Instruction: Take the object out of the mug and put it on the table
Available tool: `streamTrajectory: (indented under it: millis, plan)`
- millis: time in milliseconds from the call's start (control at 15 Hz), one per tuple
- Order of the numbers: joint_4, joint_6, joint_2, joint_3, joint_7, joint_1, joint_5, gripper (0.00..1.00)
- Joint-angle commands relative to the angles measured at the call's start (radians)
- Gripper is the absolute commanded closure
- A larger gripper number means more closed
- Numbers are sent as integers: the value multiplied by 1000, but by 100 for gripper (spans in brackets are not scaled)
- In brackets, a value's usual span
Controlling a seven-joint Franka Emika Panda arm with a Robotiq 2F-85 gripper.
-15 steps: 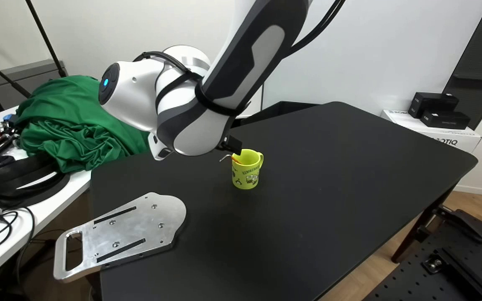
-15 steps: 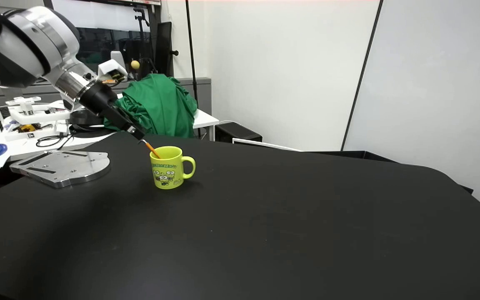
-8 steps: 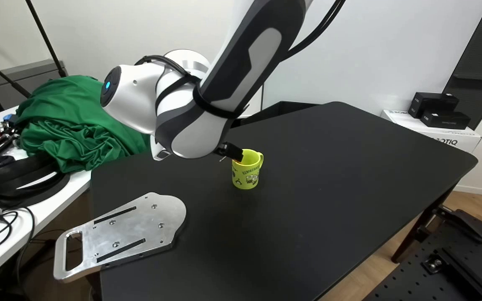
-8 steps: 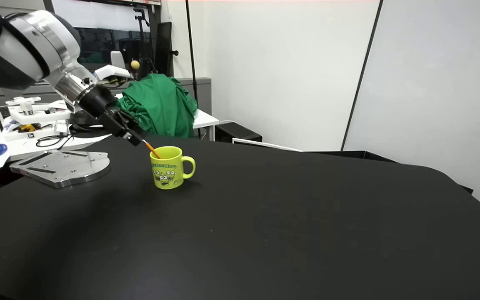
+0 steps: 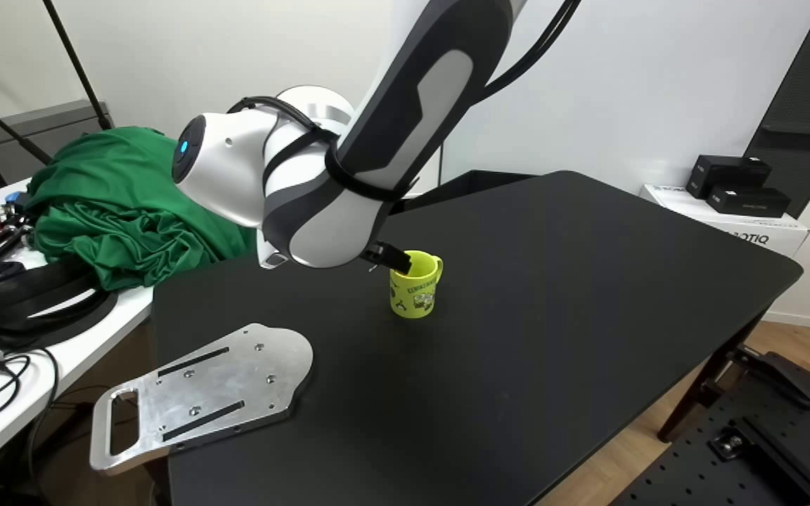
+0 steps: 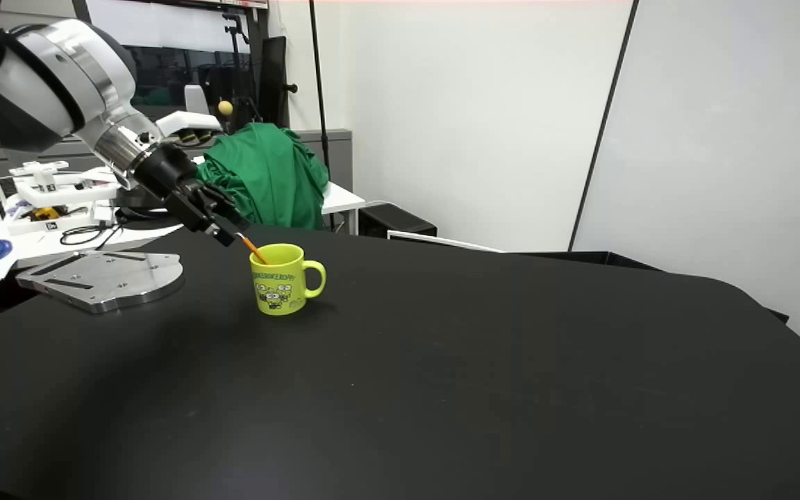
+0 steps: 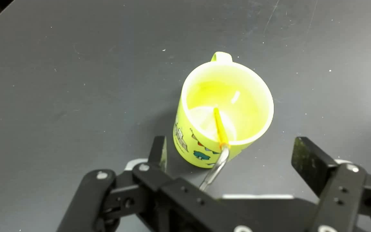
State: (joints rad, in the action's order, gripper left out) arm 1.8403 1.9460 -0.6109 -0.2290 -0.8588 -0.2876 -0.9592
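Orange stick [image 7: 220,127]: wrist view shows foot inside mug [image 7: 245,111]; elsewhere the foot is apparently hidden.

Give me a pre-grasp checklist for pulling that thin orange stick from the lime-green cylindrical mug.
1. Lime-green cylindrical mug upright: ok, standing on the matte black tabletop.
2. Thin orange stick exposed: ok, its bent silvery metal end sticks out of the mug.
3. Black fingers open: ok, spread apart.
4. Metal end centred between them: not ok, nearer one finger in the wrist view.
5. Fingers deep enough to grip it: cannot tell from these views.
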Motion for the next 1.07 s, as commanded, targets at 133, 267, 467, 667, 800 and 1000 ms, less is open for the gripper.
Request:
streamTrajectory:
  millis: [133,267,467,667,800,1000]
  plan:
    - [-21,-13,-19,3,86,-4,7,0]
    - [-21,-11,-24,3,103,-4,6,0]
    - [-25,-14,-33,3,119,-7,0,25]
    - [-28,-16,-37,3,129,-8,-2,40]
    - [-29,-17,-39,3,131,-9,-2,55]
    - [-32,-18,-44,2,128,-10,-3,75]
